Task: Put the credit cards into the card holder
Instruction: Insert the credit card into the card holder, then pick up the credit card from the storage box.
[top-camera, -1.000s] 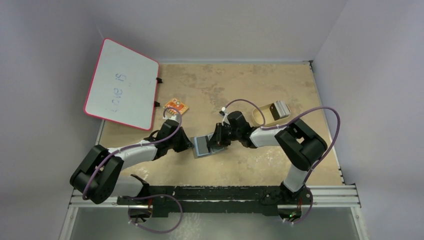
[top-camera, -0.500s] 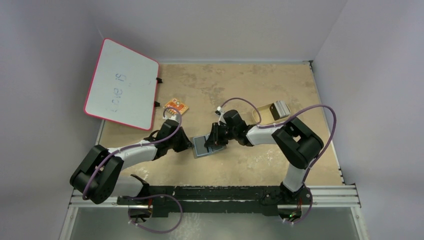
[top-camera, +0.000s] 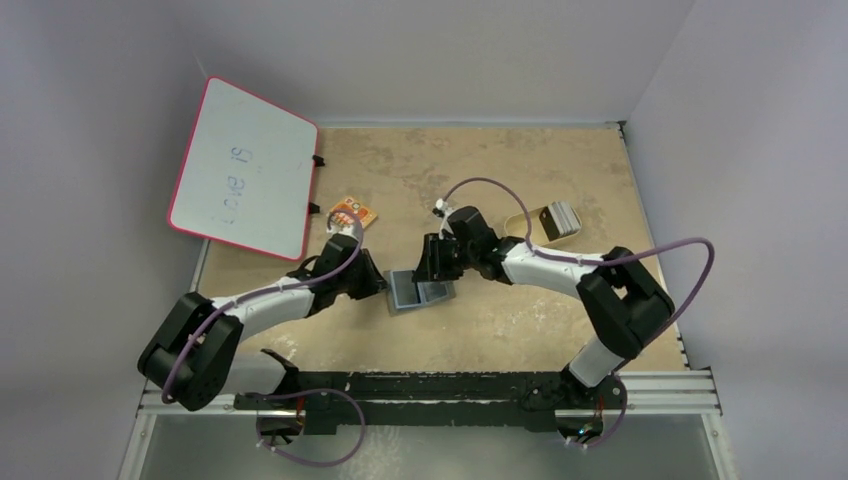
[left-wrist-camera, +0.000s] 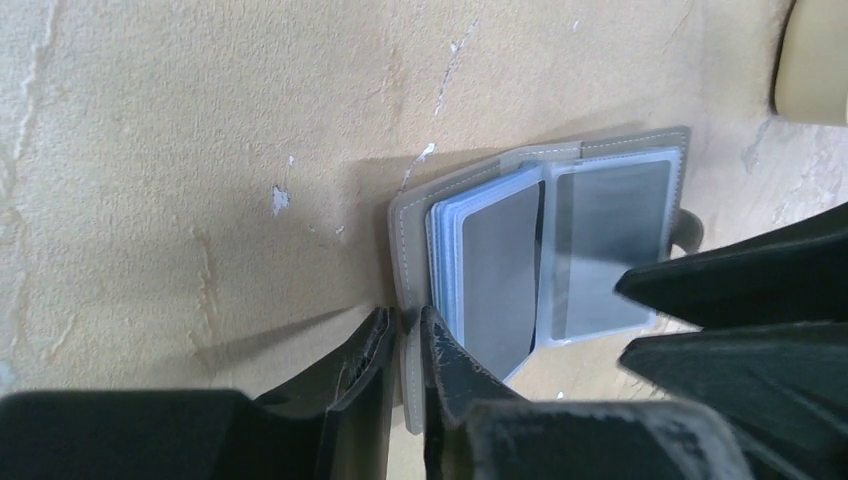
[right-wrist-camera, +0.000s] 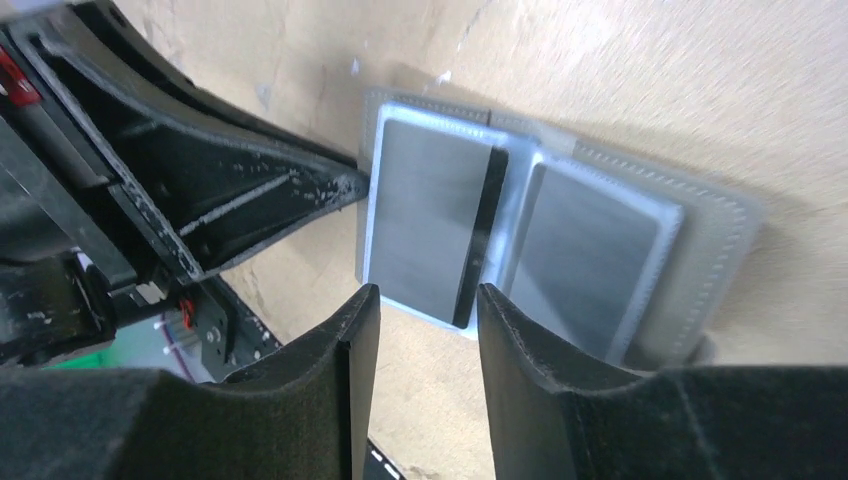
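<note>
The card holder (top-camera: 418, 292) lies open on the table, grey outside (left-wrist-camera: 410, 230) with light blue sleeves. A grey card (left-wrist-camera: 498, 270) sits in its left sleeve and another (left-wrist-camera: 600, 245) in its right sleeve; both show in the right wrist view (right-wrist-camera: 430, 210). My left gripper (left-wrist-camera: 405, 330) is slightly open around the holder's grey cover edge. My right gripper (right-wrist-camera: 428, 300) is open and empty, just above the holder's near edge. More credit cards (top-camera: 560, 217) stand in a tan tray at the right.
The tan oblong tray (top-camera: 520, 230) lies right of the holder. A red-framed whiteboard (top-camera: 245, 170) leans at the back left. A small orange item (top-camera: 352, 212) lies near it. The two grippers (top-camera: 432, 262) are close together over the holder.
The right arm's elbow has swung out to the right and its gripper has drawn back slightly from the holder. The left arm and the holder have stayed put.
</note>
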